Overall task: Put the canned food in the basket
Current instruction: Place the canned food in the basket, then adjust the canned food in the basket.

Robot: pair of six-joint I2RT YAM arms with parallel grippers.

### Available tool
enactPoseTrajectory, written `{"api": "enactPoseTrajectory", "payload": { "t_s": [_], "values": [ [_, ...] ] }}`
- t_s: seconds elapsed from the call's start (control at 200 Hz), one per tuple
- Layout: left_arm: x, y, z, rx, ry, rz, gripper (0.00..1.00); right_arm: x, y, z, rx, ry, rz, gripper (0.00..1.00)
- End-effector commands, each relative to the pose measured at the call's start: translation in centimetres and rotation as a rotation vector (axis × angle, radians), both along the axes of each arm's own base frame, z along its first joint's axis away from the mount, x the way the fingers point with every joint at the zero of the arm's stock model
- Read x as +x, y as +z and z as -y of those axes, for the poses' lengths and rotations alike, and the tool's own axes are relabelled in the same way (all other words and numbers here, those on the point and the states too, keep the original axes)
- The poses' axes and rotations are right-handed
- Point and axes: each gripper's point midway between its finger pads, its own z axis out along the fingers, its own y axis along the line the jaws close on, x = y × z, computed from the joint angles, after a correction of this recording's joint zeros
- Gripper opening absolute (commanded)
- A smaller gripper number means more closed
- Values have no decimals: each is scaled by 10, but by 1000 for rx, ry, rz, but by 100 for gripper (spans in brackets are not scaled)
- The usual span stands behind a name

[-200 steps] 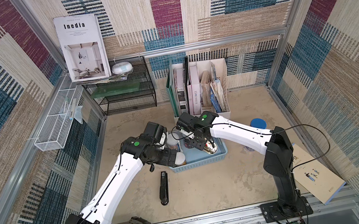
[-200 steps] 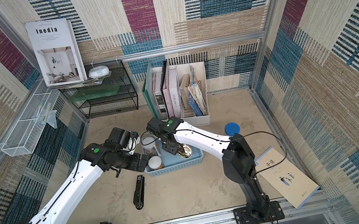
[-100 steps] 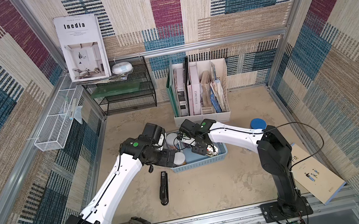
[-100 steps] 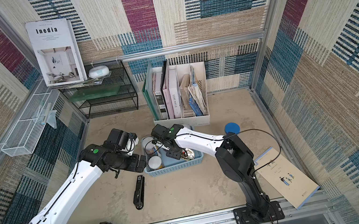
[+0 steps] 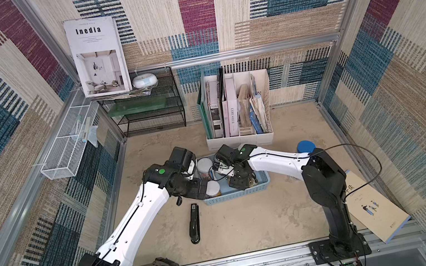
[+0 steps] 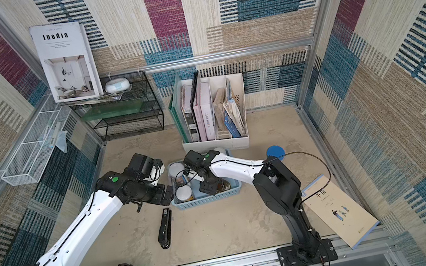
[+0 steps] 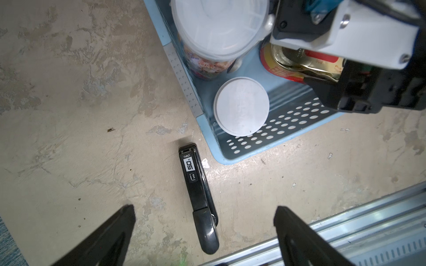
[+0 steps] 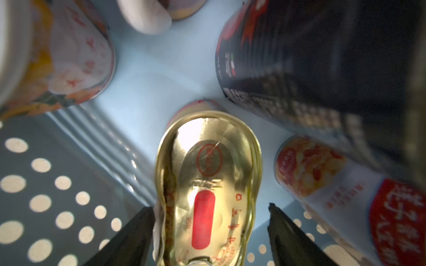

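Right jaws have spread — gold tin lies in basket.

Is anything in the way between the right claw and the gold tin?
No, nothing visible. The gold tin sits right between the right gripper's open jaws, already inside the blue basket, with other cans beside it.

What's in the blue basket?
In the basket: a large white-lidded can, a small white-lidded can, a dark-labelled can, and the gold oval tin between the right tool's open jaws. Right arm covers the rest.
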Motion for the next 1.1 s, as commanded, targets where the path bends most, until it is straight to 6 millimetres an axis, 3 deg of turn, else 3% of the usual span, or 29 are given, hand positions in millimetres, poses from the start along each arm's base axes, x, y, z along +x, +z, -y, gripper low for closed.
{"api": "enactPoseTrajectory", "payload": {
  "t_s": [0.0,0.145,0.265,0.295,0.356,0.391,0.441,0.521,0.711,1.092],
  "values": [
    [-1,1,1,-8,3,-3,100,-4,20,-9,84,-16,1,82],
    [-1,3,1,-12,0,4,100,-4,59,-21,216,-34,39,82],
    [-1,5,1,-19,2,8,99,-7,75,-23,291,-78,29,76],
    [0,5,2,-20,1,11,100,-7,77,-22,306,-92,26,69],
    [0,5,1,-18,0,13,99,-9,79,-23,354,-120,10,33],
    [0,6,1,-18,-2,16,100,-12,77,-24,383,-133,-11,19],
    [1,6,1,-17,-3,18,100,-16,73,-28,415,-145,-40,9],
    [1,5,2,-19,-6,19,100,-17,60,-26,430,-198,-52,0],
    [2,3,4,-25,-13,17,99,-13,24,-26,414,-283,-80,0],
    [3,1,2,-17,-21,25,99,8,-6,-32,359,-312,-44,0]
  ]
}}
